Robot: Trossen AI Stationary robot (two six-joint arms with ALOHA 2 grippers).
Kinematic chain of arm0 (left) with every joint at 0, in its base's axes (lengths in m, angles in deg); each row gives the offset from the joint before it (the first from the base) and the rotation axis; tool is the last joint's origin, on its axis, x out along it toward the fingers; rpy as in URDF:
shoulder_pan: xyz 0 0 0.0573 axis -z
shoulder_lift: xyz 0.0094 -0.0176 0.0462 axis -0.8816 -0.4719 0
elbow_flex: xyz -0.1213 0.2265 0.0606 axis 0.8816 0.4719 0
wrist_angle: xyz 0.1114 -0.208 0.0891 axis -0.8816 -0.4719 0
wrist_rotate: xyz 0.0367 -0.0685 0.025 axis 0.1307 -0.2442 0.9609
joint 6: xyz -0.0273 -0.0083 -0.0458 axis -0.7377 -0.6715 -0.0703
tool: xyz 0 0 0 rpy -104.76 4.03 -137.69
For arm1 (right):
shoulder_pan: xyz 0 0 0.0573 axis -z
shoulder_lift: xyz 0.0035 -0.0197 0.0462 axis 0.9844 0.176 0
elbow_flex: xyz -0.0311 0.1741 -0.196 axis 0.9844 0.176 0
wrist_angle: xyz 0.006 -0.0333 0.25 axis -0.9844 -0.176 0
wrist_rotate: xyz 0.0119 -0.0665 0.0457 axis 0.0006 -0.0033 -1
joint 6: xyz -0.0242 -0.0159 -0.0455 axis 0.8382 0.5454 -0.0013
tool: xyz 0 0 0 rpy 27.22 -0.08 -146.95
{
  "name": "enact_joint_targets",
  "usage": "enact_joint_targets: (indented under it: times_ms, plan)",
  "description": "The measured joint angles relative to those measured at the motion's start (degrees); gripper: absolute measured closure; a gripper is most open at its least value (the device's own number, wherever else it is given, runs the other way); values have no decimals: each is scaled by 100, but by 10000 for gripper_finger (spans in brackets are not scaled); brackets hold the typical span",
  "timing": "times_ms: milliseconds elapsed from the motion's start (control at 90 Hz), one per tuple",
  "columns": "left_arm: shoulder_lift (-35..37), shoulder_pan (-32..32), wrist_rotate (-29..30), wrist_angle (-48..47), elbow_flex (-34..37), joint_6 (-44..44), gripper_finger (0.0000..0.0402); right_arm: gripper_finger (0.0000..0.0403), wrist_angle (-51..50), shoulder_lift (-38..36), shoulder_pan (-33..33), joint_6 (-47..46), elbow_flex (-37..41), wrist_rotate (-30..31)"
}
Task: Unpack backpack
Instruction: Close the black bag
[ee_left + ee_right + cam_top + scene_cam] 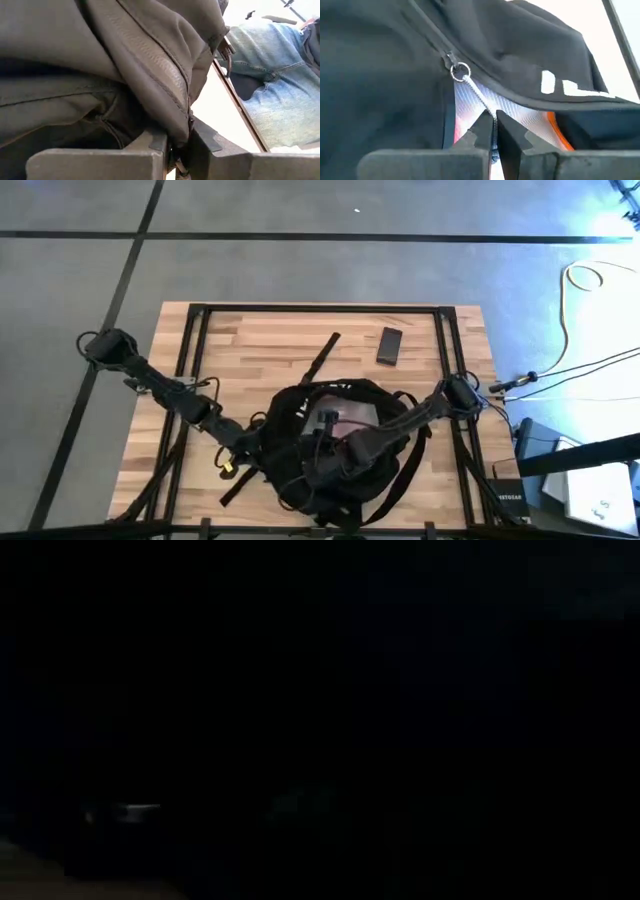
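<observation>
High view: the backpack (335, 442) lies on the worktop (270, 345) near its front edge, mouth open, a pale item visible inside. Both arms reach to it. A dark phone-like object (389, 345) lies well apart.

Low view: dark; nothing can be told.

Left wrist view: the left pincer (179, 150) is closed on a fold of backpack fabric beside the zipper seam.

Right wrist view: the right pincer (494, 131) is nearly closed on a thin cord or zipper strip over the translucent pouch (520, 115) with orange trim.

Handling: the fabric is soft and slack; grip seams or edges, as flat panels will likely slip.
</observation>
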Motion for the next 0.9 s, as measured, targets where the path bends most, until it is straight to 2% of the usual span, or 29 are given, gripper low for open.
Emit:
enact_joint_targets:
  times_ms: [356, 644, 900]
  plan:
    - [0, -68, 99, 38, -2, -53, 375, 403, -1737, -142, -456, -1851, 2, 512]
    - [4, -122, -143, -11, -9, -156, 375, 403, -2539, -336, -703, -2632, 2, 648]
    - [9, -90, -639, -253, 0, -504, 375, 403, -3330, -452, -868, -3238, 2, 674]
